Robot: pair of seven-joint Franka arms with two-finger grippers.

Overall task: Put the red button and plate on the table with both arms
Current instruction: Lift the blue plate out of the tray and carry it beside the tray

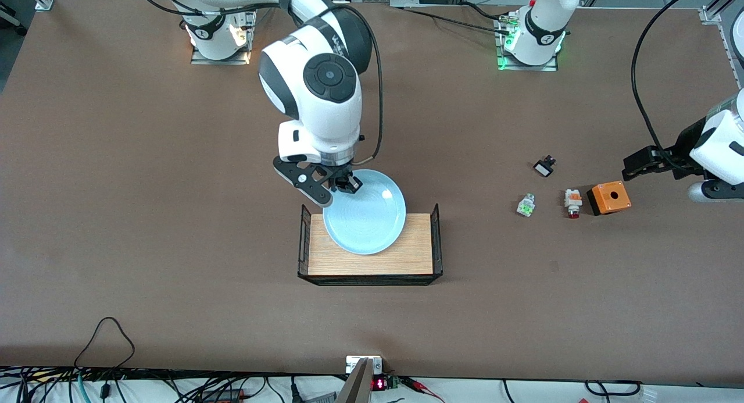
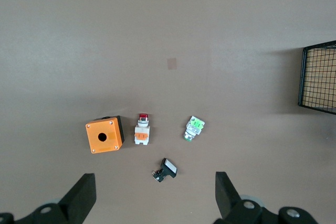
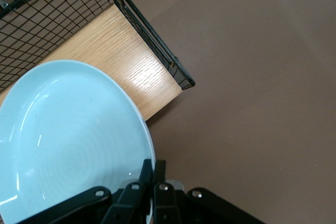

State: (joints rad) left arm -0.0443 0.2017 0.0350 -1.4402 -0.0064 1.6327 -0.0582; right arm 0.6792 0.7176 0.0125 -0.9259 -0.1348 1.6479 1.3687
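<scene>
In the front view, the right gripper was clamped on the rim of the plate, at the edge of the plate farthest from the front camera. The light blue plate overlapped the wooden tray, its held edge reaching out past the tray's edge toward the robot bases; whether it rested on the tray or hung just above it could not be told. The red button lay on the table, well apart from the tray toward the left arm's end, touching or just beside the orange box. The green-and-clear part lay nearer the tray than the button did, and the small black switch lay farther from the front camera than both. The left gripper waited over the table by the orange box, toward the left arm's end.

In the left wrist view, the left gripper had its jaws spread wide and held nothing. The red button lay between the orange box and the green-and-clear part, with the black switch close by. A wire end of the tray showed at the picture's edge.

In the right wrist view, the right gripper had its jaws drawn narrow, pinching the plate's rim between them. The tray's wooden floor and wire mesh lay under the plate
</scene>
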